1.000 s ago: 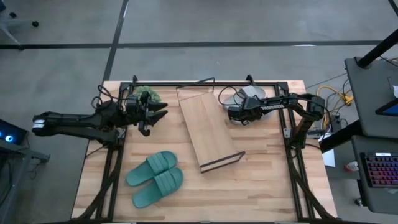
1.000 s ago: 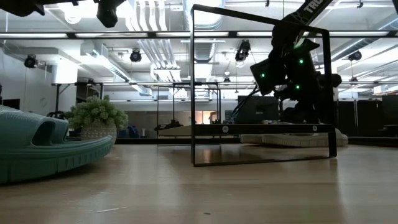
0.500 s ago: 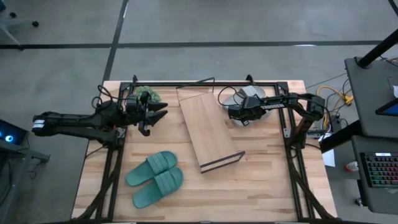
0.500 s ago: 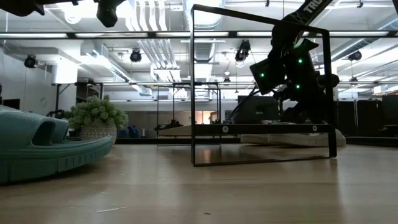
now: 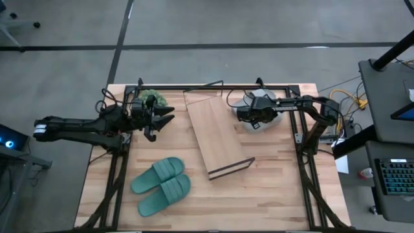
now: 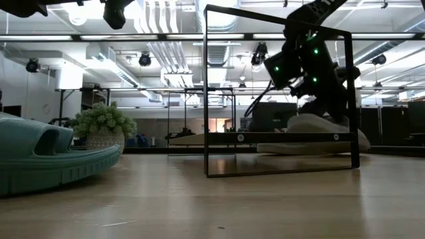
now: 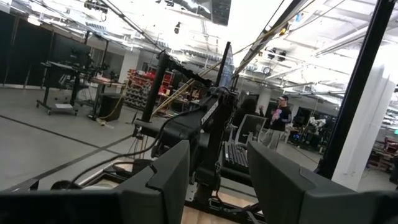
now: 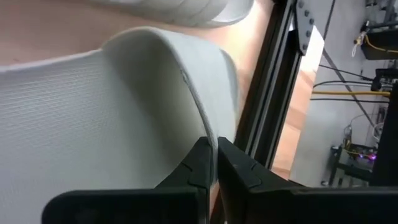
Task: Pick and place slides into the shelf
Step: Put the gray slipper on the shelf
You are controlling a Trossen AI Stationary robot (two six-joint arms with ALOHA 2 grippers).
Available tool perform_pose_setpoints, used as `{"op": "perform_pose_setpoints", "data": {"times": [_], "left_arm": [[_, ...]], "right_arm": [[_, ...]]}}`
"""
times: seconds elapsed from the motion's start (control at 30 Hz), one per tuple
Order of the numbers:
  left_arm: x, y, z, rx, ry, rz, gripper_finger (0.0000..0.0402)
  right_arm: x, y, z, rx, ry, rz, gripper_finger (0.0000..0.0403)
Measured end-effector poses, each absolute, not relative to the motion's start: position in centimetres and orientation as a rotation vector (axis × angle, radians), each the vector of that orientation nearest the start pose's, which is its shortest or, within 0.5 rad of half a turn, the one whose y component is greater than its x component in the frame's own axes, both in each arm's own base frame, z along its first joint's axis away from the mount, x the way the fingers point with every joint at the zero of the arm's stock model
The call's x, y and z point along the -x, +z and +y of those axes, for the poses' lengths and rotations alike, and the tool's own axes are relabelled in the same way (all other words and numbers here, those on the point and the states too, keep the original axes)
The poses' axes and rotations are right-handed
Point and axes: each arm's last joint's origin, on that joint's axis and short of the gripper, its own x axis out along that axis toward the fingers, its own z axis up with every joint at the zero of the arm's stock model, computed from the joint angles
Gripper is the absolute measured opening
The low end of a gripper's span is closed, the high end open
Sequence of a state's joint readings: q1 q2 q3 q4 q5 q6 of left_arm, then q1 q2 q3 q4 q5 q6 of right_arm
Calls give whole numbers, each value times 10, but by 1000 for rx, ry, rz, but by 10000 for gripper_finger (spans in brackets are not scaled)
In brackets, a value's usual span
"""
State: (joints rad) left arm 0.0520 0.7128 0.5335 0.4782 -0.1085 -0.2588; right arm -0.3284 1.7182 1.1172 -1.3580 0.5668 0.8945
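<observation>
Two light grey slides lie at the far right of the table. One grey slide is raised and tilted, with my right gripper shut on it. The other grey slide stays flat beneath it. The shelf, a light-wood board in a black wire frame, stands slantwise mid-table. A teal pair of slides rests sole-down near the front left. My left gripper hovers open left of the shelf, holding nothing. My right gripper pinches a thin raised edge of the grey slide between its two fingertips. The fingers slant down from the table's right. The slide is tilted up at the held side; whether its other end still rests on something, I cannot tell.
A small fuzzy green plant stands at the far left, just behind my left gripper. Black frame rails run along the table's far edge and both sides. Bare tabletop lies right of the shelf toward the near edge.
My right gripper has risen a little, and it now holds the grey slide. That slide lay flat before; its held side has lifted and it stands tilted above the other grey slide.
</observation>
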Motion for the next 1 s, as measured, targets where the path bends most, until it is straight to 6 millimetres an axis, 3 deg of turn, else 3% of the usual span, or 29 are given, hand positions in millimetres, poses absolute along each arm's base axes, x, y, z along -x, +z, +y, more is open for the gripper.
{"op": "perform_pose_setpoints", "data": {"times": [0.33, 0.53, 0.8, 1.0], "left_arm": [[-164, 320, 12, 264, 119, -318, 148], [-164, 320, 12, 254, 120, -315, 148], [-176, 318, 9, 53, 59, -262, 148], [-193, 323, 8, -77, 64, -231, 148]], "right_arm": [[-250, 236, -98, -334, -1397, 1490, 9], [-252, 269, -90, -435, -1356, 1421, 9], [-252, 308, -76, -541, -1307, 1246, 9], [-256, 319, -68, -577, -1265, 1208, 8]]}}
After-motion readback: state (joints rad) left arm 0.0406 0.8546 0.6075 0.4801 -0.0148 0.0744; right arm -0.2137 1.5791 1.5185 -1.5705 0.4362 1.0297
